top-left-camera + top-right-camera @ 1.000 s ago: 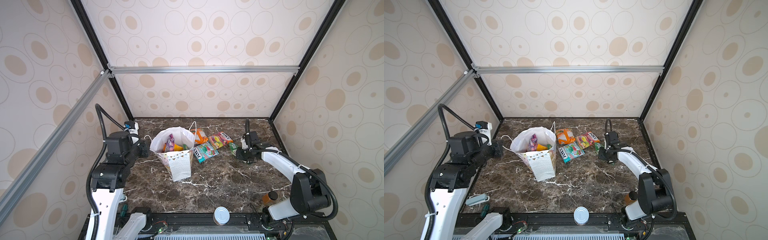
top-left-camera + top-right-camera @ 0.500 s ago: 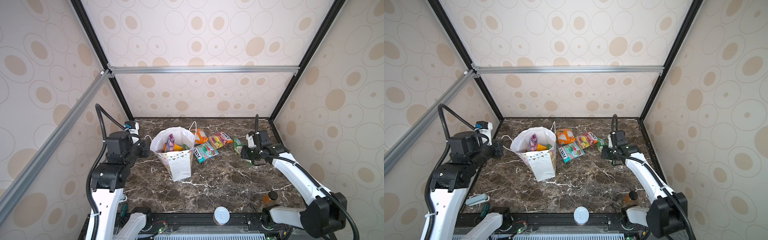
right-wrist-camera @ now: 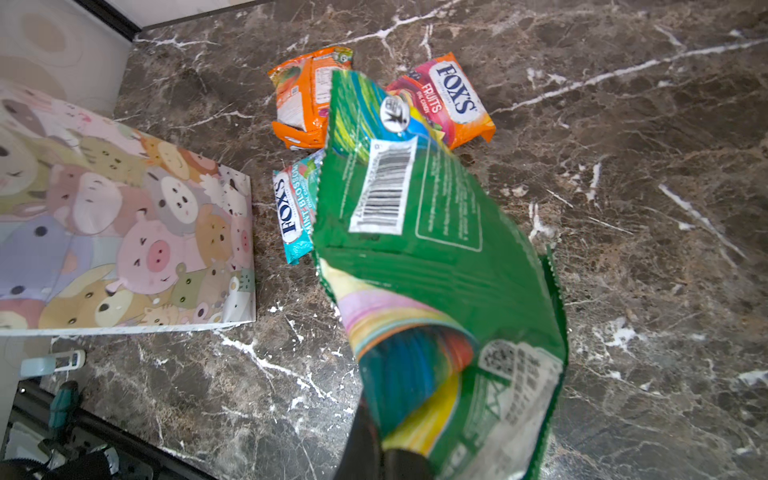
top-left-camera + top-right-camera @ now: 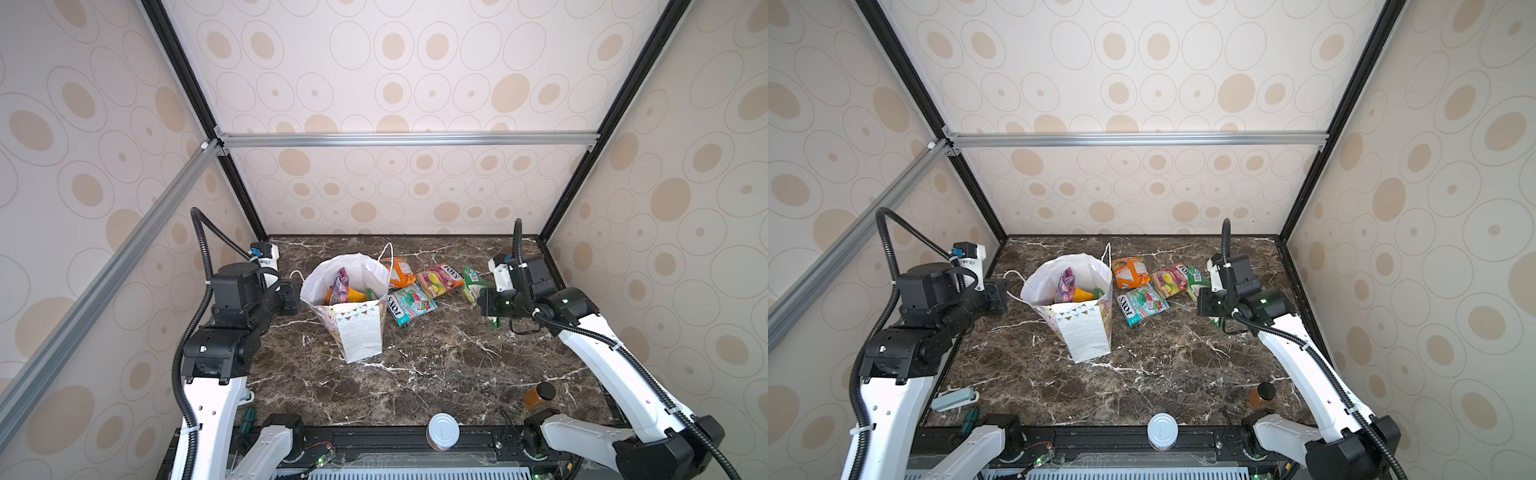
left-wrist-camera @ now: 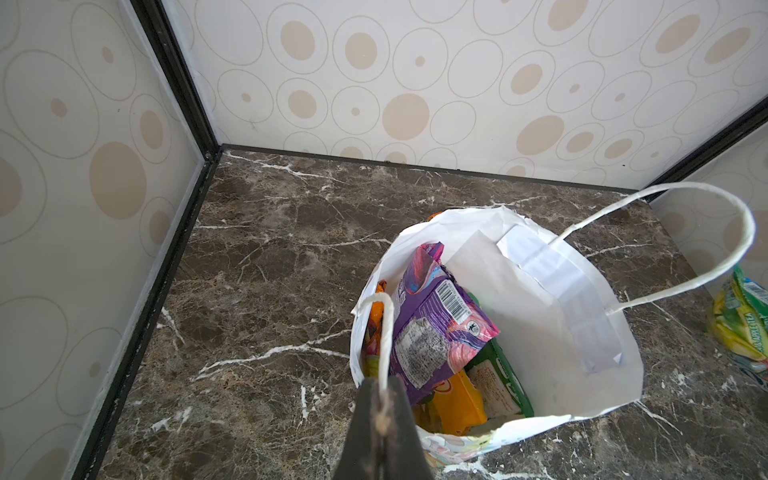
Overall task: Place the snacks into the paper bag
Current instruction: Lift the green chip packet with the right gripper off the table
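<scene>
Pinching the green packet seemingly aloft are right fingers; left fingers clamp the bag handle.

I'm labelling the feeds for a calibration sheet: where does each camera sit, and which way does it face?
Top views: high above the arm bases, facing down over the table; both arms, left gripper and right gripper show.
Left wrist: on the left arm, facing down into the paper bag; its gripper shows, shut on the cord handle.
Right wrist: on the right arm, facing down at the table; its gripper shows, shut on the green packet.
Shared: all show the paper bag.
</scene>
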Controlling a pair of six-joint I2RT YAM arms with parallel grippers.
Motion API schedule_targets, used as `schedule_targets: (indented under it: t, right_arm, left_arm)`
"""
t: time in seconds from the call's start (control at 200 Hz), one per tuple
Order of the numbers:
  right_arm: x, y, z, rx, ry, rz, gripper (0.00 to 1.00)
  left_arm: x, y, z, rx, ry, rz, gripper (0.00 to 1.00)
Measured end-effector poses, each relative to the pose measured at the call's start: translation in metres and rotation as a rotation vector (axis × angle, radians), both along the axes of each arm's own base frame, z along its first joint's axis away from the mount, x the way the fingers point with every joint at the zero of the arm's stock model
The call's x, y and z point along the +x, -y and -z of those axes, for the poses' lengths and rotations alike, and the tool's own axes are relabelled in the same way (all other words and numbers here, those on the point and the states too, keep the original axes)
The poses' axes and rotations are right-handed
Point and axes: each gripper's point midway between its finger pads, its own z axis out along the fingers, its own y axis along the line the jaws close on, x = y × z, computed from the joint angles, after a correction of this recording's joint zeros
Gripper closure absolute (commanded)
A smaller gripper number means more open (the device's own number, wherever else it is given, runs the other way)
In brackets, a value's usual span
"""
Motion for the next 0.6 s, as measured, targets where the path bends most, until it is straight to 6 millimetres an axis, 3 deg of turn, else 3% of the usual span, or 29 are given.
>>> schedule_targets:
  t: [0.39,0.6]
  right_arm:
    - [-0.018,-0.038,-0.062,0.063,0.12,-0.141,1.0]
    - [-0.026,-0.049,-0.091,0.097,0.183,-0.185,1.0]
  left_arm:
    - [-0.002,0.002,-0.001,-0.005,0.006,0.01,1.0]
    - [-0.003,0.003,-0.002,-0.008,0.007,0.017,1.0]
